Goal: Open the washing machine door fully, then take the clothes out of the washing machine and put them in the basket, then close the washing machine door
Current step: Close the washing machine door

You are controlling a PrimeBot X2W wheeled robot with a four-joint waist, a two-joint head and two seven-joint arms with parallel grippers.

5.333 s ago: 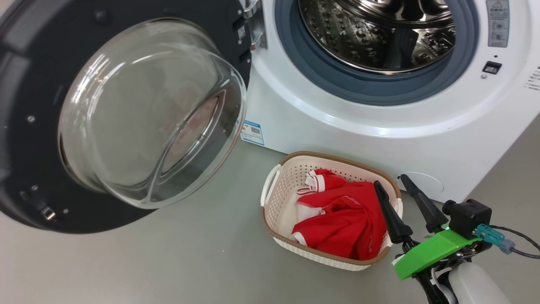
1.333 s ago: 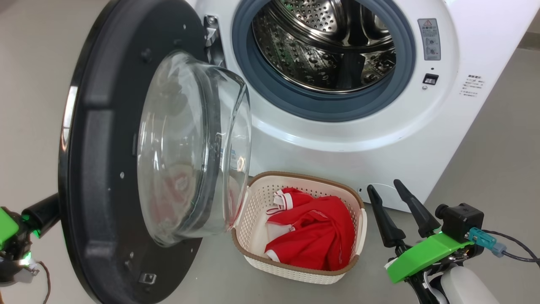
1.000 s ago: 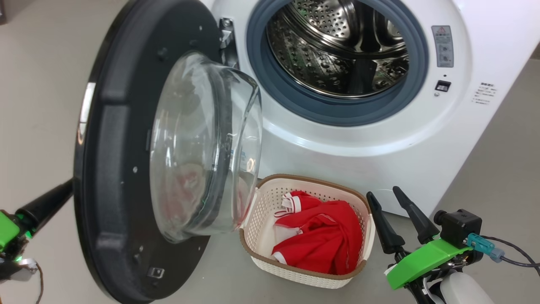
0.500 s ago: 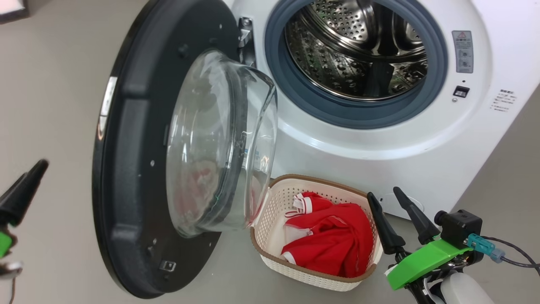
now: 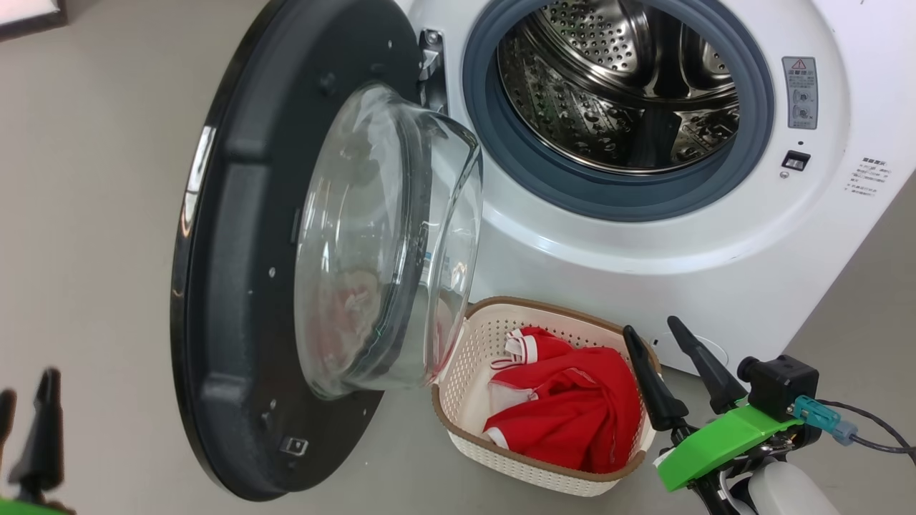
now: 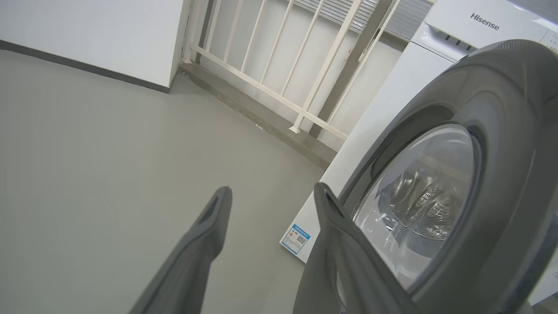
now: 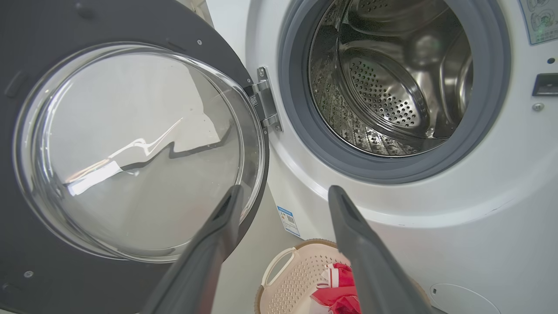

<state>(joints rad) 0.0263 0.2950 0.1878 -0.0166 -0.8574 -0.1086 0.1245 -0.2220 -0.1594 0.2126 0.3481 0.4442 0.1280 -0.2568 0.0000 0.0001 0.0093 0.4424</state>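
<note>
Washing machine [image 5: 644,265]: white front-loader, port uncovered, steel drum exposed.
Washing machine door [image 5: 236,286]: swung out on the hinge at the machine's left, partly open.
Basket [image 5: 501,458]: on the floor just before the machine, below its port.
Clothes [image 5: 580,422]: red, lying inside the basket.
Right gripper [image 5: 650,326]: fingers parted, empty, before the machine beside the basket.
Left gripper [image 5: 27,383]: fingers parted, empty, well left of the machine, beyond the door's outer face.

Head camera looks down on the open washing machine door [image 5: 229,286] and the washing machine [image 5: 644,250], right wrist camera faces both from low and close, left wrist camera hugs the door's outer side, all three sharing that door.
</note>
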